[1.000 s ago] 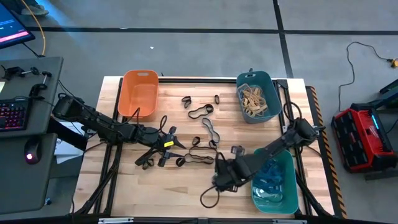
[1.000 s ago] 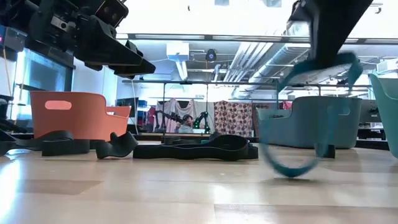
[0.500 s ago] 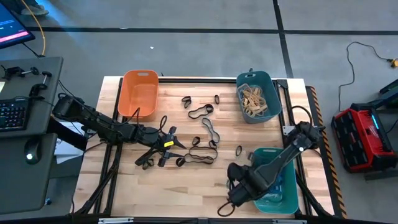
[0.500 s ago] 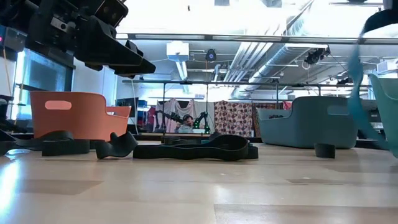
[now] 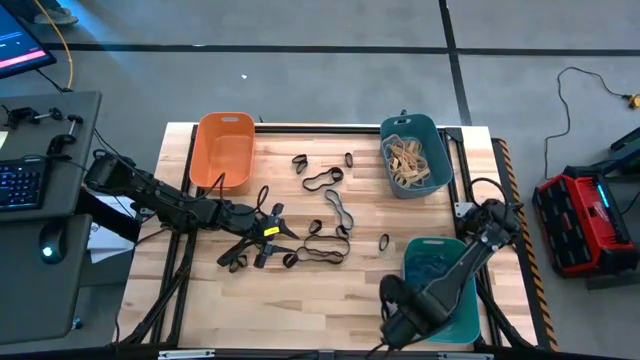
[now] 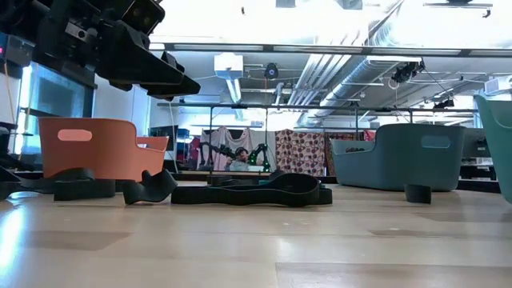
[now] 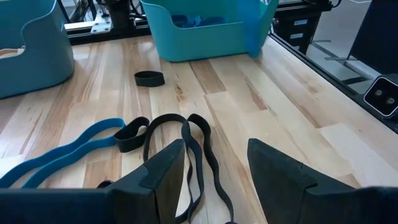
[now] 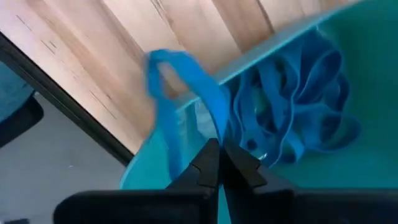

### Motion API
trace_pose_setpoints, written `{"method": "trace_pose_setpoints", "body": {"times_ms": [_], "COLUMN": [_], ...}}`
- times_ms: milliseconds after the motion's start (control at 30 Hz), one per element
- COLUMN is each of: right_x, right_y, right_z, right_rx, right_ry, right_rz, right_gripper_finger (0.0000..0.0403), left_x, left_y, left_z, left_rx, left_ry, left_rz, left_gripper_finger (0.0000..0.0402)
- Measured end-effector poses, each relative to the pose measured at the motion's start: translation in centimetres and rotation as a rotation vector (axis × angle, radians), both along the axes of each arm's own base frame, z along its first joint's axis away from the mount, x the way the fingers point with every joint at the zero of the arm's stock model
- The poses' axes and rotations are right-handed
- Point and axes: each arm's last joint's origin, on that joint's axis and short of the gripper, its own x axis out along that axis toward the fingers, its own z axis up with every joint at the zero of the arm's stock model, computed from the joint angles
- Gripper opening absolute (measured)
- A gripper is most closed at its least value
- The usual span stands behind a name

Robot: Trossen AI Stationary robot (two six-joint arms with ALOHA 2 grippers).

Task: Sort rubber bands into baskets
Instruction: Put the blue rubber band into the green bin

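So the wooden table (image 5: 330,290) is laid out with a basket near each of three corners, which looks to be done so each colour gets its own tub; the orange basket (image 5: 223,150) sits well off beyond the left gripper (image 5: 275,232) and appears empty, presumably kept for the black bands; the dark teal basket (image 5: 413,156) on the far side is already loaded with tan bands (image 5: 408,160); the lighter green basket (image 5: 440,290) is right under the right arm and is holding a heap of blue ones (image 8: 298,124).

The right gripper (image 8: 219,163) is pressed tight together on a blue rubber band (image 8: 180,93); the loop hangs from the fingertips and is draped across the green basket's rim, so it's probably being carried over that wall to be dropped onto the matching pile just beyond the tips; a snag on the rim could be a risk.

The left gripper is hovering over the middle of the table with its fingers (image 7: 168,171) partly open and nothing between them; black bands (image 7: 186,143) lie directly below and ahead of it, a blue strip (image 7: 68,152) is off to one side, and a small black ring (image 7: 149,78) is further out in front; likely parked there ready for the next pick.
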Motion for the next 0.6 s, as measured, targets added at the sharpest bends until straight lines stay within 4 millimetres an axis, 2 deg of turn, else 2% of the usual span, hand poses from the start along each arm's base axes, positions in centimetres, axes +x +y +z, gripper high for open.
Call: {"method": "trace_pose_setpoints", "body": {"times_ms": [133,367,600], "right_x": [-0.6,-2.6,-4.5], "right_y": [0.2,-0.6,-1.8], "right_z": [-0.8,-5.3,-8.5], "right_rx": [-0.012,-0.050,-0.174], "right_ry": [0.043,0.310,0.400], "right_rz": [-0.057,-0.126,-0.099], "right_gripper_finger": [0.0000,0.0000,0.0000], "left_x": [0.0,0.0,0.0], "left_y": [0.0,0.0,0.0], "left_z": [0.0,0.0,0.0], "left_rx": [0.000,0.000,0.000], "left_ry": [0.000,0.001,0.001], "left_rz": [0.000,0.000,0.000], "left_gripper_finger": [0.0170,0.0170,0.0170]}}
